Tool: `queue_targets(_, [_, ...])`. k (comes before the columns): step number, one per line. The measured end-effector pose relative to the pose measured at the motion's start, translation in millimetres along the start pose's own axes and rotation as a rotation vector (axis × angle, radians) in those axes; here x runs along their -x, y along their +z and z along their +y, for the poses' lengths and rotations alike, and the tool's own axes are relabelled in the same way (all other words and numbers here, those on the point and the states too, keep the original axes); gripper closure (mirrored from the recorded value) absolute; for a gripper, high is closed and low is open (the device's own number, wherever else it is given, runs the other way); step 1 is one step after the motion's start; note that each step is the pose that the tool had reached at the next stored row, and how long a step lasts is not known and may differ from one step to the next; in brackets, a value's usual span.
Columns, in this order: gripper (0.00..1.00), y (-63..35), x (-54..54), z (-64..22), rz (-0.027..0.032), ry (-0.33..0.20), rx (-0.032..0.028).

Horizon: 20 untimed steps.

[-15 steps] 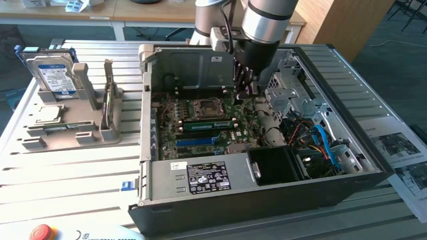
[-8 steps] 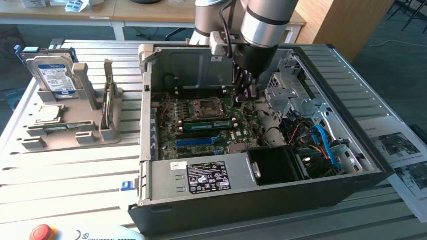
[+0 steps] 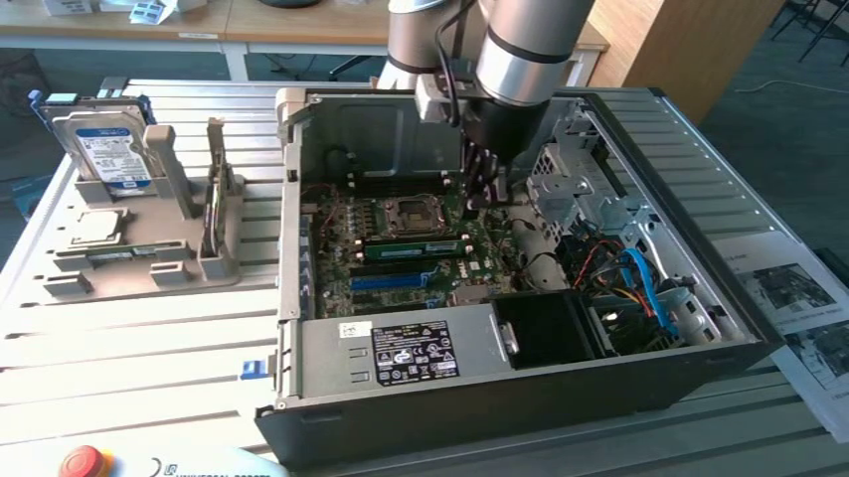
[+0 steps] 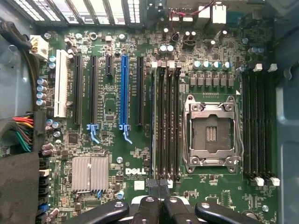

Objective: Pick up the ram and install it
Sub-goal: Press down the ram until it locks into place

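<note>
The ram (image 3: pixel 412 248), a long green stick, stands on edge in a memory slot of the motherboard, just beside the empty processor socket (image 3: pixel 405 214). From the wrist it shows edge-on as a thin line (image 4: pixel 153 126) in the outermost of the black memory slots. My gripper (image 3: pixel 484 194) hangs inside the open computer case (image 3: pixel 298 328), above the board and past one end of the stick. Its black fingertips (image 4: pixel 154 184) are pressed together over the slots' end, so the gripper (image 4: pixel 159 185) is shut with nothing held.
A grey fixture (image 3: pixel 133 258) at the exterior view's left carries a hard drive (image 3: pixel 113 149) and the silver processor chip (image 3: pixel 95 227). Inside the case are the blue slot (image 4: pixel 124 91), a heatsink (image 4: pixel 90 172), the power supply (image 3: pixel 398 353), cables (image 3: pixel 637 278) and a drive cage (image 3: pixel 584 189).
</note>
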<state>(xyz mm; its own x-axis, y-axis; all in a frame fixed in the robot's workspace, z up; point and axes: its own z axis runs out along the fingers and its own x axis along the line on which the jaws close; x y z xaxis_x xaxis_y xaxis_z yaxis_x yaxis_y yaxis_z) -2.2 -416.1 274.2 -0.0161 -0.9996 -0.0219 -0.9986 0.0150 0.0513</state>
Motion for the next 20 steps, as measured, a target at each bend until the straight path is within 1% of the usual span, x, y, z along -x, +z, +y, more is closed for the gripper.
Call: queue_targets(20, [0.9,20.4,-0.4,-1.1,0.0001,0.0,0.0])
